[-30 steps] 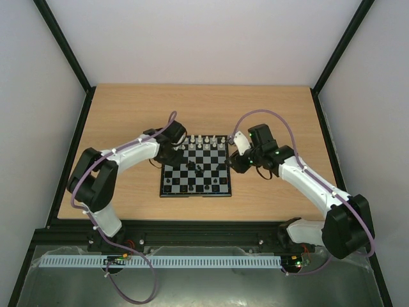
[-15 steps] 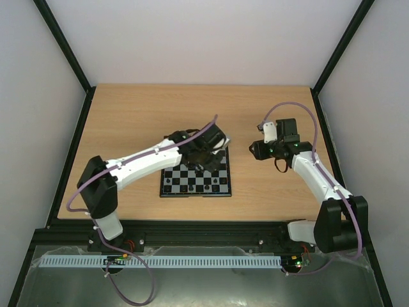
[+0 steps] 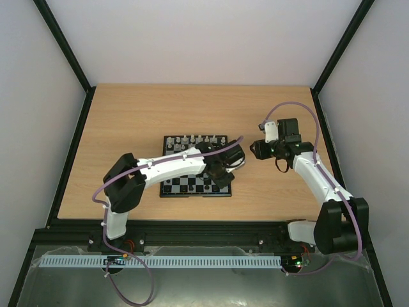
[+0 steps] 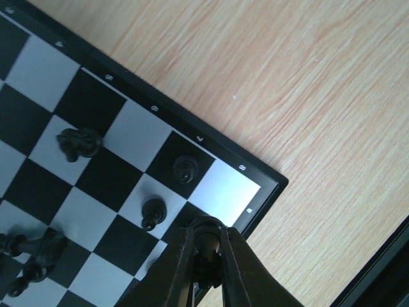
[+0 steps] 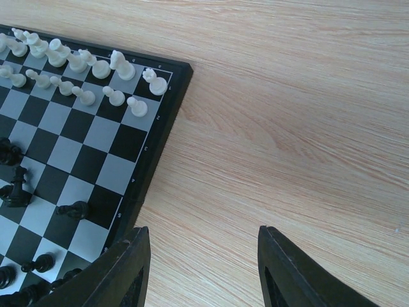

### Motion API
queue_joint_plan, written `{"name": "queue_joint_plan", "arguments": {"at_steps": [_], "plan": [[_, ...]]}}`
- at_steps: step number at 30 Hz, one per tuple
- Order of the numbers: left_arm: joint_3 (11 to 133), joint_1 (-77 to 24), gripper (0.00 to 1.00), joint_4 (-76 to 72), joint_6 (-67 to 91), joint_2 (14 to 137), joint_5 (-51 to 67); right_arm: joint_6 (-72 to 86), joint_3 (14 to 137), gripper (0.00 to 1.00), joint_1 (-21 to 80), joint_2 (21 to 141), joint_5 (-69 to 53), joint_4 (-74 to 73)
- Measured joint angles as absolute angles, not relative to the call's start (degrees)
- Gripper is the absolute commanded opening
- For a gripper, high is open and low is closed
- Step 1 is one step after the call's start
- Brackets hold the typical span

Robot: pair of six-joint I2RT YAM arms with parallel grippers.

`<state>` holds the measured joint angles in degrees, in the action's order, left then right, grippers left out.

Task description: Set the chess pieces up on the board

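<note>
**Board** [image 4: 223, 192] lies mid-table, with white chessmen [image 5: 83, 70] ranked along its far edge and black chessmen [image 4: 152, 213] scattered on the near half. Left gripper [image 4: 206, 233], fingers pressed together apparently on a black piece, hangs over the board's near right corner, just beside a bare pale corner square. Step in hand: seating that piece on the back rank. The next move likely calls for a straight descent clear of the neighbouring pawns. Right gripper [image 5: 203, 233], jaws apart and empty, hovers over bare table [image 5: 287, 96] just off the board's right edge.
</note>
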<state>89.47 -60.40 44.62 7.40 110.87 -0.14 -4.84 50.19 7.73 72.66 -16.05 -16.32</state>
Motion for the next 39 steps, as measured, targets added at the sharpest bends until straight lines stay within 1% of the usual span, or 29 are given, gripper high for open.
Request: {"name": "queue_joint_plan", "arguments": {"at_steps": [15,25,33,39], "plan": [[92.6,-63.05,0.1,45.82,6.39,117.58,1.04,-4.86,50.19,0.48,7.73,72.42,-16.1,-16.32],[92.66,-63.05,0.1,45.87,6.46,119.22,0.01,-4.91,50.19,0.48,7.73,72.42,-16.45,-16.32],[92.77,-63.05,0.15,45.76,6.63,119.92,-0.51,-4.91,50.19,0.48,7.73,72.42,-16.75,-16.32],[92.77,-63.05,0.25,45.78,6.76,119.94,-0.69,-4.91,50.19,0.48,7.73,72.42,-17.1,-16.32]]}}
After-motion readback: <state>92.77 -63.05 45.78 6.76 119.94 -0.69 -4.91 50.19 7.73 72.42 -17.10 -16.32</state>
